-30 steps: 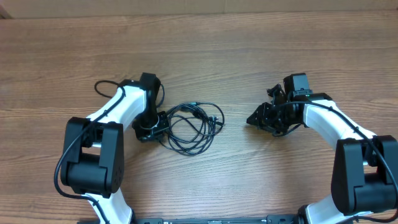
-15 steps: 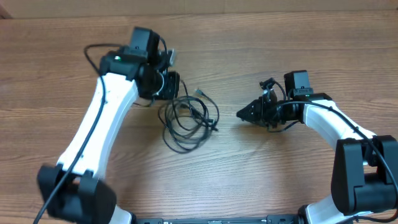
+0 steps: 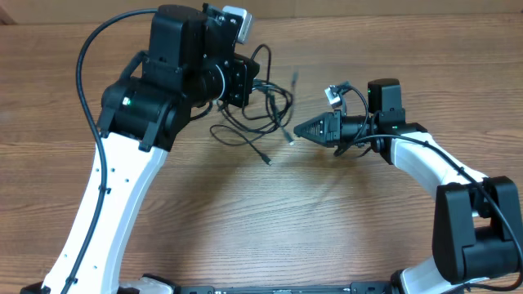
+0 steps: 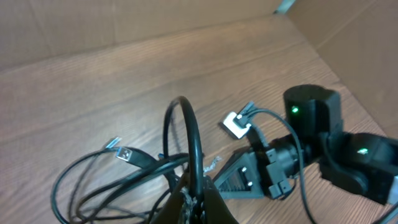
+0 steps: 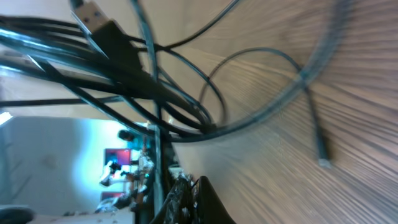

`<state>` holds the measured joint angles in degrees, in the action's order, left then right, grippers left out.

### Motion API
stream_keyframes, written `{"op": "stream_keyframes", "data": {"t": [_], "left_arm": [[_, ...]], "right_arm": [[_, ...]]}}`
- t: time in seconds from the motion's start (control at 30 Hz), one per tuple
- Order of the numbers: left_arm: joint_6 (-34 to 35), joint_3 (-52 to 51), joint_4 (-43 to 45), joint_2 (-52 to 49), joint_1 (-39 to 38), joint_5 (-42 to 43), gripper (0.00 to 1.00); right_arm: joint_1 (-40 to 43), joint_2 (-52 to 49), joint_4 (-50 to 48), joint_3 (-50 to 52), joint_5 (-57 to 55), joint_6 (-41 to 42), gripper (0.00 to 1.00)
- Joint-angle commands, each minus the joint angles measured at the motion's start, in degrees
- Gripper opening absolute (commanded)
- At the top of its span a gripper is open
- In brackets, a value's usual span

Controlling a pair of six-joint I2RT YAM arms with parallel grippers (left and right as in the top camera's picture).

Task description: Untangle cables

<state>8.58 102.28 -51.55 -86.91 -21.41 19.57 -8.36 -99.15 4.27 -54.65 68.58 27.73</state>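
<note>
The cables [image 3: 263, 114] are a tangle of thin black cords hanging in loops above the wooden table. My left gripper [image 3: 239, 82], raised high, is shut on one thick loop [image 4: 186, 124] that arches up out of its jaws [image 4: 200, 198]. A silver-tipped plug [image 4: 115, 144] dangles at the left, and another plug end [image 3: 266, 158] hangs low. My right gripper [image 3: 298, 129] points left at the tangle's right side, shut. In the right wrist view the strands [image 5: 124, 56] cross just above its closed fingertips [image 5: 186, 186]. One thin strand runs close beside them; no cord shows pinched between them.
A cardboard wall [image 3: 368, 8] stands along the back of the table and turns a corner at the right [image 4: 348, 31]. The right arm's own wire with a white connector [image 3: 333, 94] loops above its wrist. The left arm's thick wire [image 3: 90, 57] arcs out leftward.
The left arm has risen and swung toward the back, lifting the cable tangle off the table. The right gripper has slid left toward the tangle and closed its jaws.
</note>
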Motion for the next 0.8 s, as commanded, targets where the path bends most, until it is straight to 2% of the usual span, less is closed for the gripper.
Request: {"op": "stream_keyframes", "data": {"t": [0.0, 0.07, 0.13, 0.23, 0.4, 0.5, 0.53, 0.6, 0.77], "left_arm": [[-1.36, 1.66, 0.61, 1.53, -0.68, 1.01, 0.04], [-1.36, 1.66, -0.79, 1.18, -0.74, 0.81, 0.04], [-1.33, 1.66, -2.01, 0.70, -0.74, 0.85, 0.04], [-1.31, 1.66, -3.41, 0.00, -0.76, 1.77, 0.04], [-1.29, 1.66, -3.02, 0.04, -0.74, 4.70, 0.04], [-1.31, 1.66, -2.58, 0.04, -0.74, 4.63, 0.04], [-1.31, 1.66, -2.58, 0.04, -0.72, 4.28, 0.04], [-1.27, 1.66, -2.58, 0.04, -0.63, 2.49, 0.04], [-0.83, 1.66, -2.56, 0.04, -0.63, -0.04, 0.04]], "right_arm": [[-0.70, 1.42, -4.55, -0.07, 3.76, 7.76, 0.04], [-0.70, 1.42, -8.39, -0.04, 3.72, 10.43, 0.06], [-0.70, 1.42, -9.86, -0.07, 3.45, 11.28, 0.15], [-0.70, 1.42, -9.92, -0.04, 1.42, 11.32, 0.23], [-1.86, 1.42, -6.80, -0.04, -5.20, 11.28, 0.28], [-3.96, 1.42, -5.07, -0.04, -8.90, 10.21, 0.40], [-5.33, 1.42, -3.65, -0.04, -10.99, 7.63, 0.56], [-6.93, 1.42, -0.31, -0.04, -15.17, 6.29, 0.68], [-10.03, 1.42, 7.93, -0.04, -30.58, 6.34, 0.74]]}}
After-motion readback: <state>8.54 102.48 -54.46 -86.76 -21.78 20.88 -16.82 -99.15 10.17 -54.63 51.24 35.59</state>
